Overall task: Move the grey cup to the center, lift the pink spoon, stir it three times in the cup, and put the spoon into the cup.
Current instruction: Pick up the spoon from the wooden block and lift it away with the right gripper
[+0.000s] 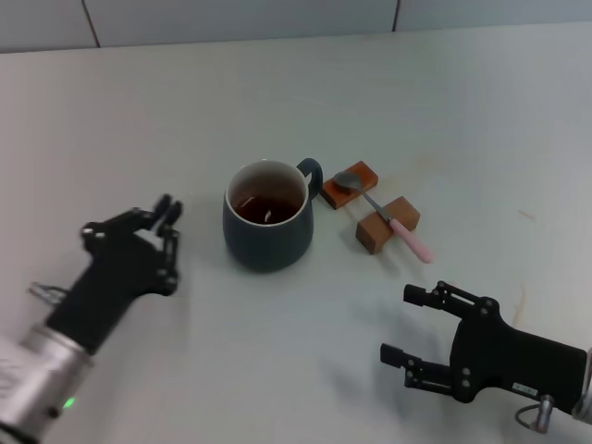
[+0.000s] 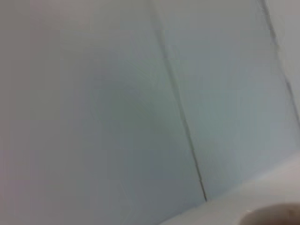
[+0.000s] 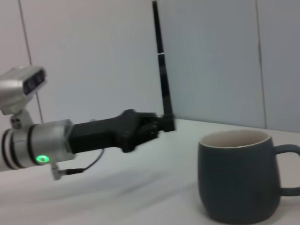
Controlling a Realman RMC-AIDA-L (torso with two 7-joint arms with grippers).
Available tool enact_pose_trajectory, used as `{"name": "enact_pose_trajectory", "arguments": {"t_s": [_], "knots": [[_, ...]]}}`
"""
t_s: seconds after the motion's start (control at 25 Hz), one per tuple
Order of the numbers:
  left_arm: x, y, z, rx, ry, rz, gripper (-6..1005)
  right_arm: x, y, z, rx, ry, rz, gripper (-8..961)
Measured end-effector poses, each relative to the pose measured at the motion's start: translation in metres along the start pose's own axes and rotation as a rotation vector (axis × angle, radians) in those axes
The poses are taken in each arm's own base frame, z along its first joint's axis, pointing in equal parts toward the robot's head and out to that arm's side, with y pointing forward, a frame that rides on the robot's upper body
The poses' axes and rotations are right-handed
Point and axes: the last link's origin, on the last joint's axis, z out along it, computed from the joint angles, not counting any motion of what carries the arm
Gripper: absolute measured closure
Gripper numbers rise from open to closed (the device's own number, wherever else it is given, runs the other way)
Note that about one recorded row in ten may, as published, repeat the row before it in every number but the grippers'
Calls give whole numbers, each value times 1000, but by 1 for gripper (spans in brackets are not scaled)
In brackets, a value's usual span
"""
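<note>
The grey cup (image 1: 268, 231) stands near the middle of the table with dark reddish-brown liquid inside and its handle (image 1: 312, 172) pointing to the far right. It also shows in the right wrist view (image 3: 236, 183). The pink spoon (image 1: 410, 240) lies across two brown wooden blocks just right of the cup, with its metal bowl (image 1: 349, 179) on the far block. My left gripper (image 1: 169, 242) is nearly closed and empty, a short way left of the cup and not touching it. My right gripper (image 1: 403, 326) is open and empty, near the front right, well in front of the spoon.
The two wooden blocks (image 1: 351, 186) (image 1: 385, 225) hold the spoon off the white table (image 1: 444, 111). A tiled wall (image 1: 277, 14) runs along the back. The left wrist view shows mostly wall (image 2: 117, 93). My left arm (image 3: 103, 136) shows in the right wrist view.
</note>
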Motion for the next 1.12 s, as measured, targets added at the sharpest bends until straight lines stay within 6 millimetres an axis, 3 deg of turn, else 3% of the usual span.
{"name": "enact_pose_trajectory", "arguments": {"t_s": [0.16, 0.4, 0.84, 1.12], "knots": [[-6, -20, -24, -61, 14, -138, 869, -2, -4, -6, 60, -39, 49, 143], [-5, -18, -43, -152, 32, -124, 729, -7, -16, -19, 172, -118, 294, 143], [-6, -12, -46, -194, 22, -106, 376, -12, -34, -27, 199, -214, 916, 143], [-7, -7, -48, -238, 16, -89, 178, -4, -45, -19, 267, -192, 1072, 143]]}}
